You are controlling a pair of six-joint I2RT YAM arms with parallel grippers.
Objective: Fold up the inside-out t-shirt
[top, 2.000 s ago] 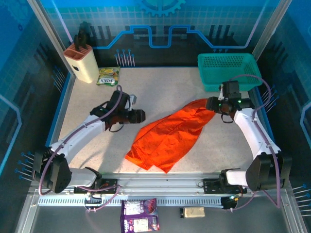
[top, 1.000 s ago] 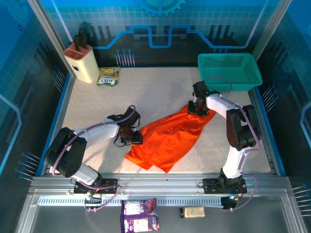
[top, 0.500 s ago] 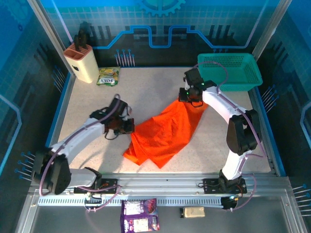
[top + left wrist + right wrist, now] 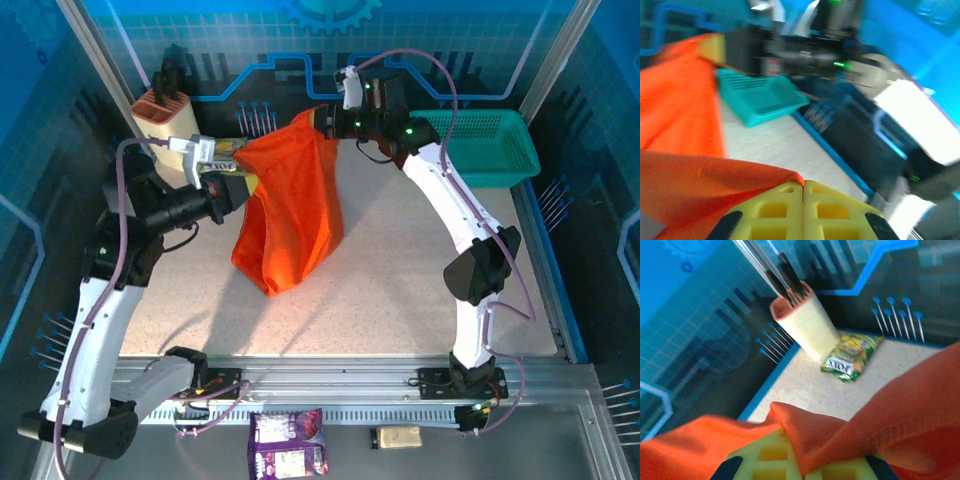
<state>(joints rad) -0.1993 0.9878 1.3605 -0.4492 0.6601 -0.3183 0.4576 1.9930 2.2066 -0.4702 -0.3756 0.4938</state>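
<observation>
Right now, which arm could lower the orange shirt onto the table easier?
Left, probably. The left jaws pinch the t-shirt over bare table; the right jaws hold it farther back, at the far edge.

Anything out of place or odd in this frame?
A purple packet and a small tan block lie off the table, on the metal ledge in front. The t-shirt hangs bunched between the left gripper and right gripper, both shut on it.

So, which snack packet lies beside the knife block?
The green packet, next to the knife block at the back; the purple packet lies near the arms' bases.
</observation>
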